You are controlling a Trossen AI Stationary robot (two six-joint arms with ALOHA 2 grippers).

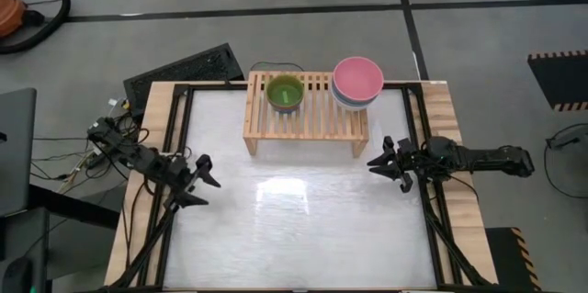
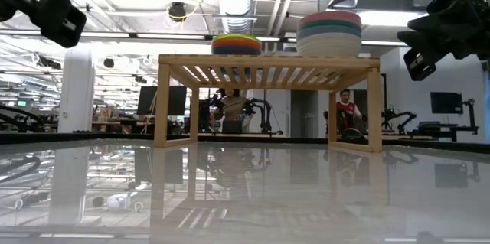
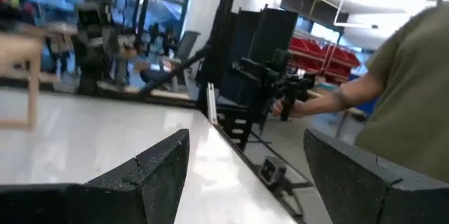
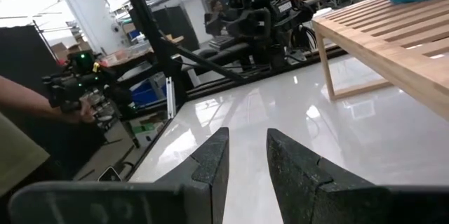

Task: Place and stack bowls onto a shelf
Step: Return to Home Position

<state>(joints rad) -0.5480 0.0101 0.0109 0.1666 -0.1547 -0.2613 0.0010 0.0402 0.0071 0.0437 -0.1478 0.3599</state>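
Note:
The light-wood shelf [image 1: 312, 126] [image 2: 268, 64] stands at the table's far middle. On its slats sit two stacks of bowls: a small stack with a lime green bowl [image 1: 285, 93] on top at the left, and a larger stack with a pale pink bowl [image 1: 357, 78] [image 2: 329, 34] on top at the right. My left gripper [image 1: 208, 179] [image 3: 245, 140] hangs open near the table's left edge, above the surface and apart from the shelf. My right gripper [image 1: 382, 159] [image 4: 247, 140] hangs near the right edge, its fingers a little apart with nothing between them.
The glossy white tabletop [image 1: 294, 229] lies bare in front of the shelf. A black perforated panel lies beyond the table's far left corner. A person's arm [image 3: 337, 101] and sleeve [image 4: 21, 147] show beside the table.

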